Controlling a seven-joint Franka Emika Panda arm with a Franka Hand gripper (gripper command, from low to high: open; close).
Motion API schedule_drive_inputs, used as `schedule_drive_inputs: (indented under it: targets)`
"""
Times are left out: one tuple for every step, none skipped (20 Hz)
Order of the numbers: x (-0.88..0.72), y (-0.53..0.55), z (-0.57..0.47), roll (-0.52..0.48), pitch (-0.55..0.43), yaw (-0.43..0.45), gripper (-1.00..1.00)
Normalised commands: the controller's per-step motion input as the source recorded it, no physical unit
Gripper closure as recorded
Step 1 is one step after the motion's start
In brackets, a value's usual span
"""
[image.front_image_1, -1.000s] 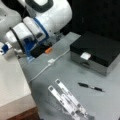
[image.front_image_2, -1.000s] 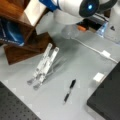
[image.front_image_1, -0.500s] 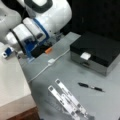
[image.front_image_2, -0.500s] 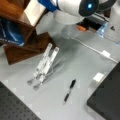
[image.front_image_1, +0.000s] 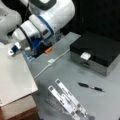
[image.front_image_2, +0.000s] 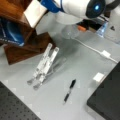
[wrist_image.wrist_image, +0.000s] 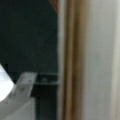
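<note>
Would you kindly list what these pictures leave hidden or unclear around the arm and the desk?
- Gripper: in one front view it is out of frame; the wrist view shows no fingertips.
- Black box: cut off by a front view's right and bottom edges.
- Pen: markings too small.
- Wrist view: blurred wooden edge.

No text, label, brand, number or sign can be read on anything here.

A pen (image.front_image_1: 90, 87) lies near a black box (image.front_image_1: 98, 50).

A lab: optical breadboard (image.front_image_2: 15, 107) beside a grey bench (image.front_image_1: 75, 75) with cabling.
</note>
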Motion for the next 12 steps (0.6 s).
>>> schedule_drive_inputs:
  targets:
    - [0.05, 0.36, 0.07, -0.161, 0.084, 0.307, 1.0]
    - [0.06, 0.34, 0.06, -0.161, 0.077, 0.297, 1.0]
    - [0.06, 0.33, 0.06, -0.173, 0.071, 0.303, 1.0]
    - [0.07, 0.32, 0.06, -0.17, 0.058, 0.338, 1.0]
    - [0.08, 0.31, 0.06, -0.157, 0.049, 0.365, 1.0]
    - [0.07, 0.26, 0.05, -0.147, 0.042, 0.347, 1.0]
    - [0.07, 0.23, 0.06, -0.139, 0.038, 0.356, 1.0]
    - [0.08, 0.19, 0.06, -0.115, 0.034, 0.404, 1.0]
    - [0.09, 0.16, 0.05, -0.099, 0.028, 0.446, 1.0]
    - [0.09, 0.12, 0.05, -0.092, 0.024, 0.435, 1.0]
    - [0.1, 0.08, 0.04, -0.073, 0.009, 0.462, 1.0]
    - [0.11, 0.05, 0.01, -0.044, -0.019, 0.494, 1.0]
